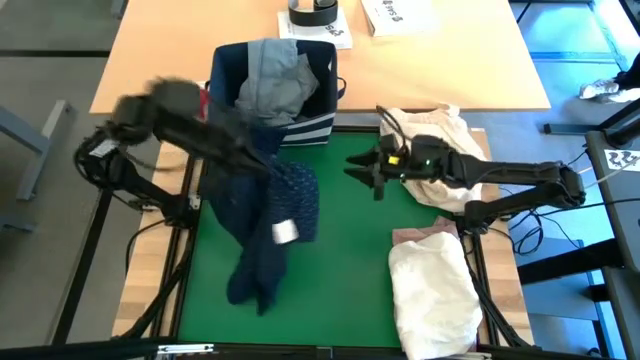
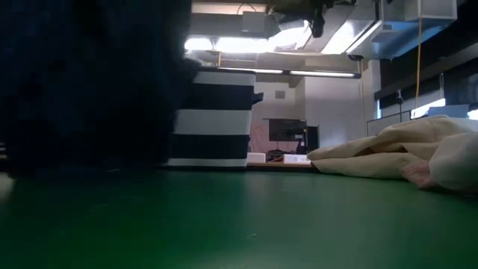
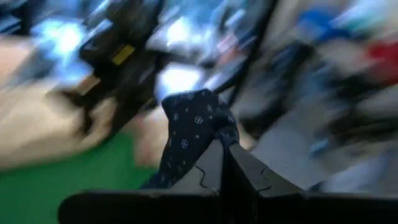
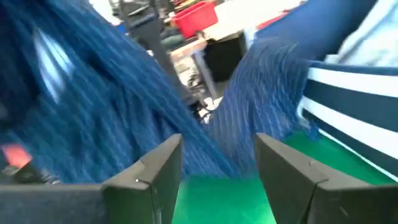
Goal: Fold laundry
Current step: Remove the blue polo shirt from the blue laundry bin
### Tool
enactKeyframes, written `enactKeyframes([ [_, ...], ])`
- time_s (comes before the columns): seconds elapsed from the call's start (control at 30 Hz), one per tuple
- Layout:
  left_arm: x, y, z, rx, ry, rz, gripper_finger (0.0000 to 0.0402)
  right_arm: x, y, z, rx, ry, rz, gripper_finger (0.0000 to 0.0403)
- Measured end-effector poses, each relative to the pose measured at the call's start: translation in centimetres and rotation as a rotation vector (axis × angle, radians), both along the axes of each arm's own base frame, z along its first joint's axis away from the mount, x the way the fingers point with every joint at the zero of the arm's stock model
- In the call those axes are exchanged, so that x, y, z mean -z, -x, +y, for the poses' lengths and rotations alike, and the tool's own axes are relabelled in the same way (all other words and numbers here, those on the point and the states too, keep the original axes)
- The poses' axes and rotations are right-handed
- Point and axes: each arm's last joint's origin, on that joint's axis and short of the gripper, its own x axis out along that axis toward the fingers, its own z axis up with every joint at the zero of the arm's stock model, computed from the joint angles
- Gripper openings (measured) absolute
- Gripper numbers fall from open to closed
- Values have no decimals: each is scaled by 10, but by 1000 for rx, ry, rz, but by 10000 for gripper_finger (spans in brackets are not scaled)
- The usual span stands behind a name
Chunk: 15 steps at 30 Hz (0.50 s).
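Note:
My left gripper (image 1: 268,163) is shut on the navy white-dotted shirt (image 1: 280,215), just in front of the bin. In the low view the shirt (image 2: 75,82) fills the left side. My right gripper (image 1: 358,170) hovers open to the shirt's right with nothing between its fingers. In its wrist view the shirt (image 4: 112,99) hangs ahead of it. Light grey jeans (image 1: 272,80) lie heaped in the navy striped bin (image 1: 318,125). A white shirt (image 1: 432,295) lies at the near right, its edge on a pale pink top (image 1: 420,238). My left gripper pinches a bunched fold of the navy shirt (image 3: 202,127) between its two shut fingers (image 3: 239,168). The fingers come from the table's left and slant a little downward. The shirt hangs below them. Its lower end (image 1: 255,285) hangs above the green mat.
A cream-beige cloth bundle (image 1: 440,130) lies at the far right under my right arm. It also shows in the low view (image 2: 388,149), to the right of the bin (image 2: 216,119). Bare green mat (image 1: 350,260) lies between the navy shirt and the white shirt. Boxes sit on the wooden table beyond.

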Motion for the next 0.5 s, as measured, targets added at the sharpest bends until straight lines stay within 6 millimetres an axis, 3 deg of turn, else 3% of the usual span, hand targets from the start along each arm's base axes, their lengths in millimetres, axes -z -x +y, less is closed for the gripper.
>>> enactKeyframes([
  [0.1,32,-23,-5,-99,-102,155,5,5,-5,14,24,-44,20,198],
  [0.33,77,-72,-22,-40,-137,205,12,21,-14,46,-29,-98,112,198],
  [0.5,110,-104,-33,-52,-103,339,75,35,-13,54,-56,-62,245,198],
])
